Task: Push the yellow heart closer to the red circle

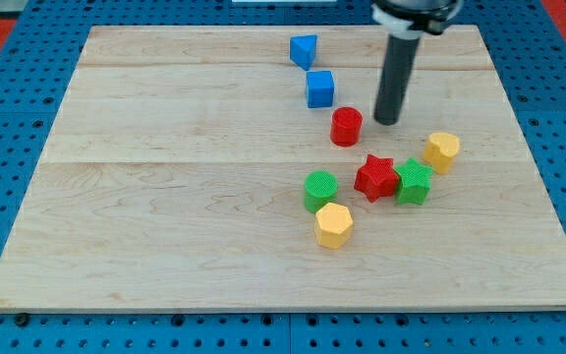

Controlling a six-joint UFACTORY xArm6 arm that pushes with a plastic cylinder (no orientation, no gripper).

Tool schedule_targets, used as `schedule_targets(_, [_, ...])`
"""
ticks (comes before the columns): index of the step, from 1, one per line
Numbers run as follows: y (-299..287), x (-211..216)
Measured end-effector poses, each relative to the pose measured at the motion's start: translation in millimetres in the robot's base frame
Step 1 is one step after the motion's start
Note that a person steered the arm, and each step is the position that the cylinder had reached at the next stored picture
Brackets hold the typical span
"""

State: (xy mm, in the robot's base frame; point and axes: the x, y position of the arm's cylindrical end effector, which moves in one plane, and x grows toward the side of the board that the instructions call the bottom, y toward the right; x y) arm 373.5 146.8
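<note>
Nearest the view's bottom sits a yellow block [333,225] with a faceted, hexagon look, touching a green cylinder [320,190] at its 11 o'clock. Just beyond, a red star [375,177] and a green star [414,182] press side by side. Past them, at the green star's 1 o'clock, is the yellow heart [442,150] — my target, as best I can read its shape.

I carry no jaws, so nothing opens or closes; my tip [387,121] is a bare rod end on the wooden board [165,197], holding nothing. The red circle [346,127] stands just beside it at 9 o'clock, not quite touching as far as I can tell.

The relation that matters: the heart lies at roughly 4 o'clock from my tip, while the circle lies at about 10 o'clock from the heart. So I am on the wrong side — I judge I must swing round to the heart's 4 o'clock flank before pushing.

Farthest off, a blue cube [320,88] and a blue wedge [304,50] sit at the circle's 11 o'clock.
</note>
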Motion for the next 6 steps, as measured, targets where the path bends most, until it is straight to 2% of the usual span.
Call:
schedule_targets(1, [65.3, 15.5])
schedule_targets(2, [109.1, 58.6])
schedule_targets(3, [103.9, 87.2])
schedule_targets(4, [59.5, 65.4])
schedule_targets(5, [2.6, 11.7])
schedule_targets(6, [-29.5, -0.4])
